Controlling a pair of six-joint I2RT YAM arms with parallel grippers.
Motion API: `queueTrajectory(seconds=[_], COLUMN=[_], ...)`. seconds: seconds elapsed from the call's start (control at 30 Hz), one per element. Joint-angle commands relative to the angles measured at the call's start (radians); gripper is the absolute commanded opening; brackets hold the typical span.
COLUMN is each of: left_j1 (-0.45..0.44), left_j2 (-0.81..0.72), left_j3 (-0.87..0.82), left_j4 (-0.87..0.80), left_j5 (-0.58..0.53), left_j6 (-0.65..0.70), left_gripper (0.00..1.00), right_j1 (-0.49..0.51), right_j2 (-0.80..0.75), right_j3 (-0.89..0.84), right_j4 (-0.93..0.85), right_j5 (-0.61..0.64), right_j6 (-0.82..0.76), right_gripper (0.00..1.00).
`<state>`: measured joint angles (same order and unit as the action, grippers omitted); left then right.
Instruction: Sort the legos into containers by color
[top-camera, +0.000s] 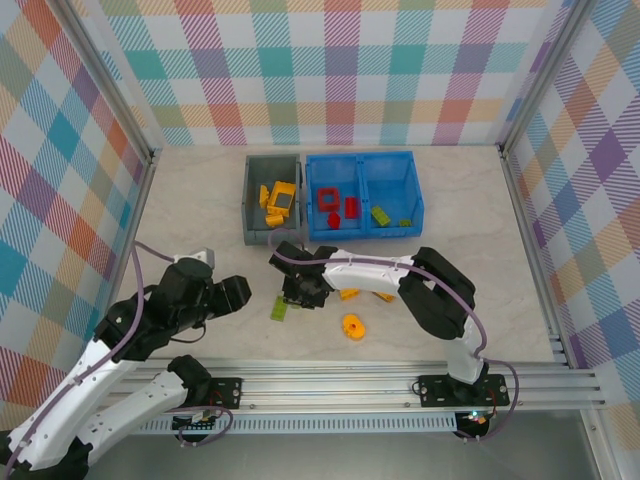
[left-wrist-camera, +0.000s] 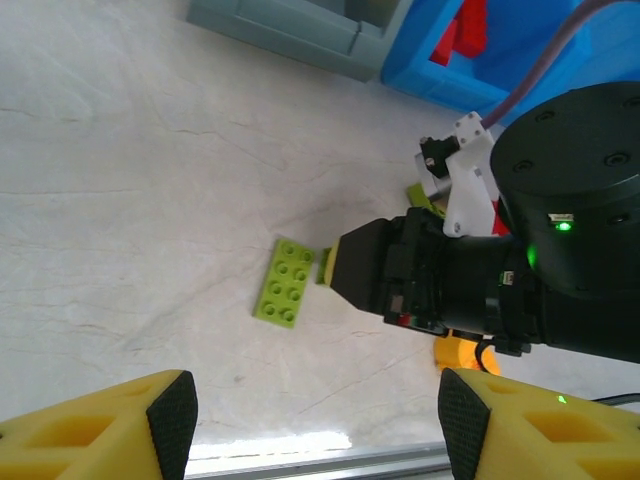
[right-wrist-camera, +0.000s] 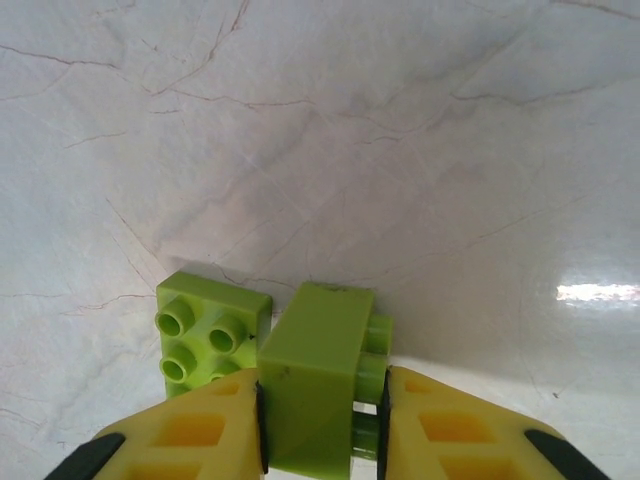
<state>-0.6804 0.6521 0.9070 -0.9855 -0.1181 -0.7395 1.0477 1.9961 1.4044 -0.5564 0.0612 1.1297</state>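
Right fingers (right-wrist-camera: 190, 435) pinch a lime brick (right-wrist-camera: 315, 385) just beside a flat green brick (right-wrist-camera: 205, 335), while left fingers (left-wrist-camera: 110, 430) stand spread.

Lime brick (right-wrist-camera: 315, 380) sideways — flat lime plate (right-wrist-camera: 210, 340) beside

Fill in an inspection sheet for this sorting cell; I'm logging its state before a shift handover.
Surface: pale marbled tabletop, no spills seen.
Job's things: grey bin holds yellow bricks; blue bin holds red bricks left, green bricks right; loose on the table: flat green brick, round yellow brick, orange-yellow brick.
Clutter: nothing seen.
Grippers: right pincer shut on a lime brick beside the flat one; left pincer open, empty.
Cables: purple-grey cable runs along the right arm.
Surroundings: plaid walls, metal rail at the near edge.
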Motion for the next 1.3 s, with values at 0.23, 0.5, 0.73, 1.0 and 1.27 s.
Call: queueTrajectory(seconds=[0.23,0.5,0.73,1.0,1.27], left_j1=[-0.003,-0.115,-0.310,-0.388,-0.396], left_j2=[0.081,0.247,0.543,0.796,0.880], left_j3=[-0.029,0.024,0.210,0.404,0.458], left_j4=[0.221,0.421,0.559,0.593,0.497], left_j5=[0.161,0.219,0.051,-0.089,-0.139], left_j6=[0.009,-0.014,0.037,0.092,0.029], left_gripper=[0.67,0.67,0.66,0.66,0.66], right_j1=[-0.005,-0.173,-0.549,-0.707,-0.716], right_j2=[-0.170,-0.429,-0.472,-0.134,0.065], right_j3=[-0.063,-0.123,-0.083,0.165,0.296], right_j4=[-0.091,-0.197,-0.212,-0.244,-0.301], right_j5=[0.154,0.243,0.154,0.173,0.239], right_j6=[-0.112,-0.259,-0.507,-0.597,-0.590], right_gripper=[0.18,0.19,0.21,0.20,0.26])
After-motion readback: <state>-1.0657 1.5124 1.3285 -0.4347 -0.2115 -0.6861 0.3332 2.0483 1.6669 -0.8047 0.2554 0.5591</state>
